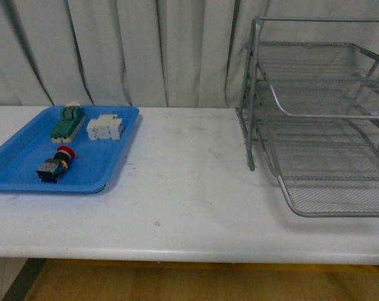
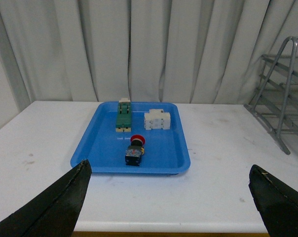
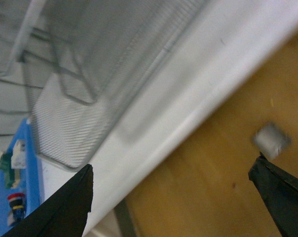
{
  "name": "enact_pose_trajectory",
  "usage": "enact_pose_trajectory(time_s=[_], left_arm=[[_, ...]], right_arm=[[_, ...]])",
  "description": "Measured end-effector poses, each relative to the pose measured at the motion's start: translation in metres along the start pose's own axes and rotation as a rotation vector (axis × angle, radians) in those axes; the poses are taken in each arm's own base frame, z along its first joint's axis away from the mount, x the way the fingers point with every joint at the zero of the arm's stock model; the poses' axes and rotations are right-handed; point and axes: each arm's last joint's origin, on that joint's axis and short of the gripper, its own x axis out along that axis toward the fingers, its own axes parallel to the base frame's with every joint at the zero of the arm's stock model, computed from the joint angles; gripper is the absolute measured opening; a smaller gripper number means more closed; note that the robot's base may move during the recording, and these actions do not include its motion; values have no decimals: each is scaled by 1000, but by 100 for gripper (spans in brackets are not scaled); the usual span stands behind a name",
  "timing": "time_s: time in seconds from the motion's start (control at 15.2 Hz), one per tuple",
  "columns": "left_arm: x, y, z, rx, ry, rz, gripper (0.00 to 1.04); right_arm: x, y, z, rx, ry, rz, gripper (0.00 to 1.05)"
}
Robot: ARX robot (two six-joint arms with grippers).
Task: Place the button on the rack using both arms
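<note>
The button (image 1: pixel 56 165), with red cap, yellow ring and black-and-blue body, lies on its side in the blue tray (image 1: pixel 114 164) at the table's left. It also shows in the left wrist view (image 2: pixel 135 150) and, tiny, in the right wrist view (image 3: pixel 15 205). The silver wire-mesh rack (image 1: pixel 321 119) stands at the table's right. My left gripper (image 2: pixel 168 185) is open and empty, back from the tray near the table's front edge. My right gripper (image 3: pixel 171 190) is open and empty, off the table's front edge beside the rack (image 3: pixel 90 74). Neither arm shows in the front view.
A green-topped block (image 1: pixel 67 121) and a white blocky component (image 1: pixel 105 128) lie at the tray's far end. A white curtain (image 1: pixel 114 50) hangs behind the table. A wooden floor (image 3: pixel 213 163) lies below the table's front edge, with a small grey object (image 3: pixel 271 140) on it.
</note>
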Motion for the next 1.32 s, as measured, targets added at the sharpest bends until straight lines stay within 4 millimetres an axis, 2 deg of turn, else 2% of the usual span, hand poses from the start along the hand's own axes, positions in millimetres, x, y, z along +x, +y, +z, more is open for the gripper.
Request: enact_pose_trajectory(time_s=[0.07,0.13,0.2,0.26,0.46,0.53,0.72,1.32], left_arm=[[0,0,0,0,0,0,98],[0,0,0,0,0,0,98],[0,0,0,0,0,0,98],[0,0,0,0,0,0,98],[0,0,0,0,0,0,98],[0,0,0,0,0,0,98],[0,0,0,0,0,0,98],[0,0,0,0,0,0,98]], right_arm=[[-23,11,-2,-199,-152,135,92],[-38,27,10,-414,-337,279,79],[-51,33,23,-664,-455,298,62],[-56,30,28,-791,-489,234,48],[-74,33,29,-910,-525,228,9],[-79,33,28,-919,-525,225,2],[-92,31,26,-928,-516,218,2],[-104,25,22,-929,-511,215,2]])
